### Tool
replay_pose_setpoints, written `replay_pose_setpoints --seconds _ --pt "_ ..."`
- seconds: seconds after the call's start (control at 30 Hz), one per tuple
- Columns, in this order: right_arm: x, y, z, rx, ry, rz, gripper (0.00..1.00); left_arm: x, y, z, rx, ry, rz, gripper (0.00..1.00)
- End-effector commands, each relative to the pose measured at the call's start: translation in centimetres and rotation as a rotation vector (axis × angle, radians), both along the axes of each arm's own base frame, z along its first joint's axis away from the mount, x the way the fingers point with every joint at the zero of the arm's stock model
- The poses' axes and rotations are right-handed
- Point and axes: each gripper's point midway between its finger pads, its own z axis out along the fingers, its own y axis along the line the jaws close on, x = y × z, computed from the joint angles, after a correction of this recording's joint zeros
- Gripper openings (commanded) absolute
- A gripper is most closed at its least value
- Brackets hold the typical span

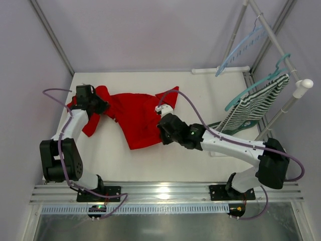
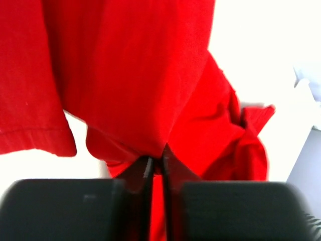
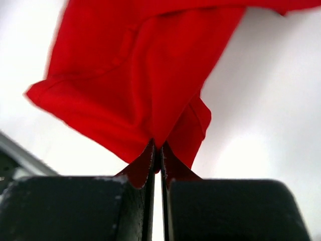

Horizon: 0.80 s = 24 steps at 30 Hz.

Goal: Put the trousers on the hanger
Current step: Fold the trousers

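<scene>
The red trousers [image 1: 135,118] are stretched across the white table between my two arms. My left gripper [image 1: 102,106] is shut on the cloth at their left end; in the left wrist view the trousers [image 2: 135,85] bunch into the closed left gripper [image 2: 156,161]. My right gripper [image 1: 163,126] is shut on their right part, and the right wrist view shows the trousers [image 3: 140,80] pinched in the right gripper [image 3: 157,148] and hanging above the table. The pale blue hanger [image 1: 239,50] hangs from the rack at the back right, apart from both grippers.
A white rack [image 1: 281,55] stands at the right with a teal hanger [image 1: 261,83] carrying a green-and-white striped garment [image 1: 253,108]. White walls and a metal frame post [image 1: 50,35] close in the table at the back and sides.
</scene>
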Motion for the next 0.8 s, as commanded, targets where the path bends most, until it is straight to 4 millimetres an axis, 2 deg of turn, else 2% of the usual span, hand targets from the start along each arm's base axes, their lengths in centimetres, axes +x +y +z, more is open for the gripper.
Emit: replay_pose_setpoints --seconds 0.0,0.03,0.07,0.1,0.13,0.17,0.2,0.23,0.27,0.33,0.4,0.43,0.47,0.5,0.53,0.57,0.6,0.63,0.67,0.7,0.77 --pt "-0.4 8.0 5.7 0.182 -0.037 0.135 0.04 0.4 0.2 1.1 0.031 -0.005 -0.037 0.12" --pt "0.0 10.1 8.9 0.230 -0.070 0.161 0.04 0.0 0.4 0.7 0.037 0.007 -0.025 0.20" --pt "0.2 11.5 9.1 0.230 -0.070 0.185 0.04 -0.4 0.6 0.3 0.044 0.024 -0.005 0.28" --pt "0.7 13.0 7.8 0.197 -0.058 0.202 0.04 -0.9 1.1 0.7 0.061 0.019 0.017 0.48" --pt "1.4 14.4 10.0 0.222 -0.079 0.208 0.04 -1.5 2.1 0.2 0.102 0.037 0.061 0.57" --pt "1.9 15.2 10.2 0.213 -0.086 0.210 0.07 -2.3 2.4 0.1 0.119 0.050 0.072 0.67" --pt "2.3 15.9 10.4 0.208 -0.091 0.217 0.12 -2.8 3.2 1.2 0.155 0.026 0.102 0.70" --pt "2.7 17.3 9.9 0.184 -0.087 0.252 0.25 -3.4 3.7 1.2 0.190 0.030 0.110 0.71" --pt "2.8 17.8 9.7 0.172 -0.083 0.270 0.31 -3.7 4.4 1.8 0.222 0.021 0.131 0.75" --pt "3.3 17.9 8.9 0.120 -0.074 0.268 0.38 -4.6 4.3 3.1 0.241 -0.007 0.115 0.77" --pt "3.7 17.0 8.6 0.095 -0.083 0.238 0.43 -5.3 3.5 3.3 0.232 -0.018 0.051 0.77" --pt "3.8 16.1 7.2 0.068 -0.076 0.219 0.45 -5.8 3.2 3.6 0.232 -0.031 0.037 0.77" --pt "4.3 14.8 8.4 0.091 -0.090 0.182 0.48 -6.5 3.1 2.8 0.229 -0.009 0.028 0.78" --pt "4.6 14.0 8.4 0.096 -0.092 0.162 0.49 -7.0 2.4 2.5 0.210 -0.011 0.007 0.78" --pt "4.8 12.7 7.1 0.080 -0.083 0.137 0.49 -7.1 1.7 2.8 0.186 -0.040 -0.011 0.78" --pt "6.0 10.8 8.3 0.092 -0.114 0.064 0.51 -7.4 1.0 2.5 0.157 -0.047 -0.018 0.78" --pt "7.0 9.3 8.0 0.083 -0.121 0.001 0.56 -8.0 0.3 1.2 0.139 -0.031 -0.031 0.78" --pt "7.6 7.4 6.4 0.053 -0.101 -0.068 0.58 -8.4 -0.7 0.8 0.134 -0.034 -0.053 0.78" --pt "8.3 6.0 5.8 0.046 -0.085 -0.126 0.60 -8.6 -2.0 0.7 0.131 -0.049 -0.079 0.79" --pt "10.4 3.7 5.2 0.089 -0.033 -0.255 0.60 -9.2 -2.7 -0.6 0.115 -0.026 -0.082 0.79" --pt "11.3 0.3 2.3 0.071 0.076 -0.403 0.60 -9.8 -4.6 -1.4 0.114 -0.024 -0.123 0.79"
